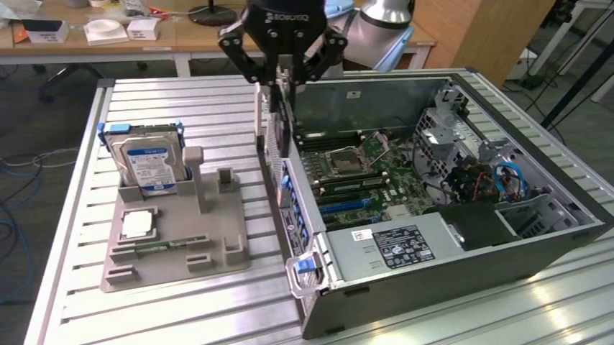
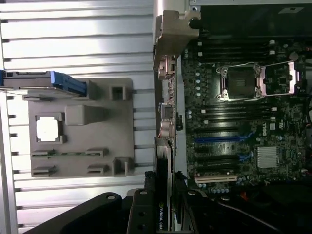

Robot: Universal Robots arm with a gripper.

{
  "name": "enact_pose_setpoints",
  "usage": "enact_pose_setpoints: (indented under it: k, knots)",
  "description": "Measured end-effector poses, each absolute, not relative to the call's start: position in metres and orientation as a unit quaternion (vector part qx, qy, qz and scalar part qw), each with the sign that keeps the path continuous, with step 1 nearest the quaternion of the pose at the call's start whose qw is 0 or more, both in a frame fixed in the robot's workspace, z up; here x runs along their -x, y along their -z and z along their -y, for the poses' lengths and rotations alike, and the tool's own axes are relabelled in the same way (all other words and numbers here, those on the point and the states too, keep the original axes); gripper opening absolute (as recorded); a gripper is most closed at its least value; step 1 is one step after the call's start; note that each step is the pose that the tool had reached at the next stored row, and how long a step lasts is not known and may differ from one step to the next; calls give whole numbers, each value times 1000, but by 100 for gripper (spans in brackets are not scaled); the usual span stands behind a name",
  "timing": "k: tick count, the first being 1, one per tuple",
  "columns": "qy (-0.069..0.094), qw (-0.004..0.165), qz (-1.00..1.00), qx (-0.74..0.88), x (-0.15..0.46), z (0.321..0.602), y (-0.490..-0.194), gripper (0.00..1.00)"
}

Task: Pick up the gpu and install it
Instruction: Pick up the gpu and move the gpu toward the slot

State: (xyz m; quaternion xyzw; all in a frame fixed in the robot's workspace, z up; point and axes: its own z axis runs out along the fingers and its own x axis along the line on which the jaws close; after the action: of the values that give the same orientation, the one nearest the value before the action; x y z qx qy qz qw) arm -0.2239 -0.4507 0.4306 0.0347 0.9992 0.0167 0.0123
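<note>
While pinched at its top edge between the two fingers of the gripper point(image 1: 281, 80), the gpu point(image 1: 276, 122) hangs upright and edge-on over the wall of the open computer case point(image 1: 451, 287) that faces the exterior view's left. It is clear of the grey fixture tray point(image 1: 172, 248), which sits on the slatted table point(image 1: 192, 100). From the wrist view, the gpu point(image 2: 165, 112) runs as a thin dark line with its grey metal bracket at the far end, and the gripper point(image 2: 165, 209) is closed on it near the lettered label. The card lies along the border of the motherboard point(image 2: 234, 161), just beside the board rather than over it. Whether its lower edge touches the case wall cannot be told.

Judging by this, the pick-up is done and the carry toward the install is in hand. The card is not yet over the blue expansion slots point(image 2: 219, 139), which lie past the empty processor socket point(image 2: 239, 83). Seating it would seem to call for squaring the card's connector edge with one slot and keeping the bracket against the case's rear wall.

On the fixture tray point(image 2: 78, 165), the silver hard drive point(image 1: 149, 162) stands in its holder and the small square chip point(image 1: 137, 224) rests in its recess, both well apart from the gripper.
</note>
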Motion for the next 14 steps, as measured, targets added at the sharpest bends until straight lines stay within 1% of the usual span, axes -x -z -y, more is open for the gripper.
enact_pose_setpoints:
  k: [14]
  knots:
    - [-17,12,-999,-30,160,451,-430,26]
